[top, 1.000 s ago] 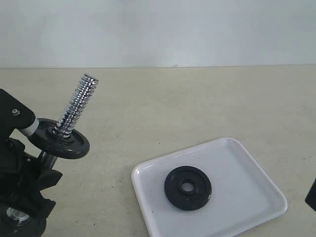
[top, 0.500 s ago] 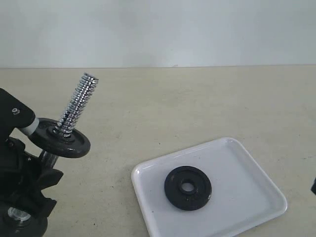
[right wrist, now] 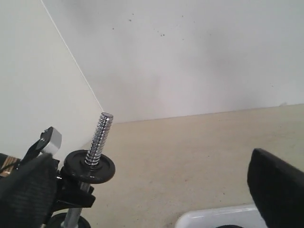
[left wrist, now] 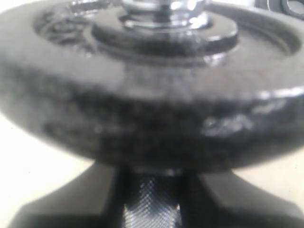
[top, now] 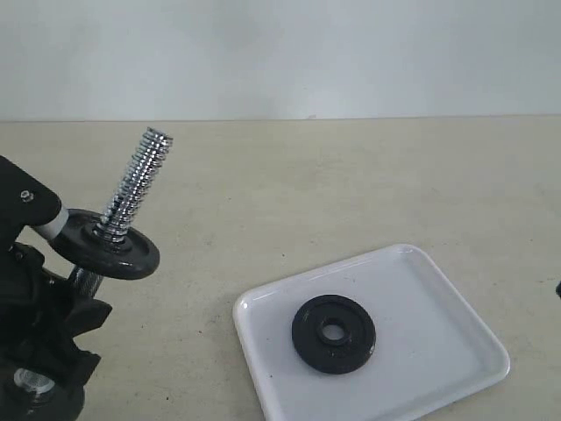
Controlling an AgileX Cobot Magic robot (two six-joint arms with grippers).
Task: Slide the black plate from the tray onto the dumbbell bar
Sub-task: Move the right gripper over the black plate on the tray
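Note:
The black plate (top: 333, 333) lies flat on the white tray (top: 438, 298), and nothing is touching it. A second black disc (top: 105, 247) sits on the dumbbell bar (top: 136, 184), which tilts upward with its threaded end free. My left gripper (top: 81, 285) is shut on the bar's knurled part (left wrist: 151, 206), just under that disc (left wrist: 152, 95). The right wrist view shows my right gripper (right wrist: 145, 164) open, its fingers (right wrist: 278, 190) spread wide with nothing between them, facing the bar (right wrist: 97, 137). In the exterior view only a dark sliver of the right gripper shows, at the right edge.
The tray stands at the front right of the beige tabletop (top: 351, 184); its corner (right wrist: 213, 219) shows in the right wrist view. A pale wall (top: 280, 53) rises behind the table. The left arm's black body (top: 35, 351) fills the front left corner.
The dark tip of my right arm has slid almost out of the exterior view at the right edge. The bar with its disc has shifted very slightly; the plate on the tray has not moved.

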